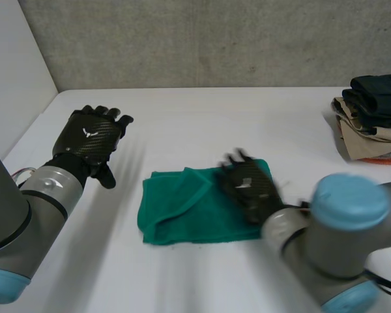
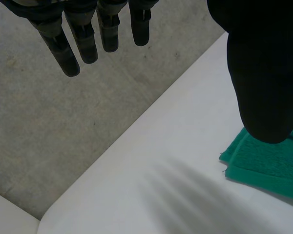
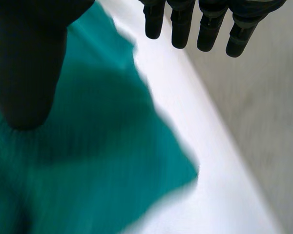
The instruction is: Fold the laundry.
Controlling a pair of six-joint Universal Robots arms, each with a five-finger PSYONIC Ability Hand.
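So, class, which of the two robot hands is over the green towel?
The right robot hand, open above one end of the green towel. The left robot hand, also open, is off to the side over the bare white table.

At the left of the head view, the left hand (image 1: 91, 134) is black, its carbon-weave back bearing a small white mark, on a grey cylindrical left arm (image 1: 32, 195) edged light blue. At lower right, the blurred right hand (image 1: 251, 189) seems alike; the grey right arm (image 1: 342, 251) carries a round light-blue cap.
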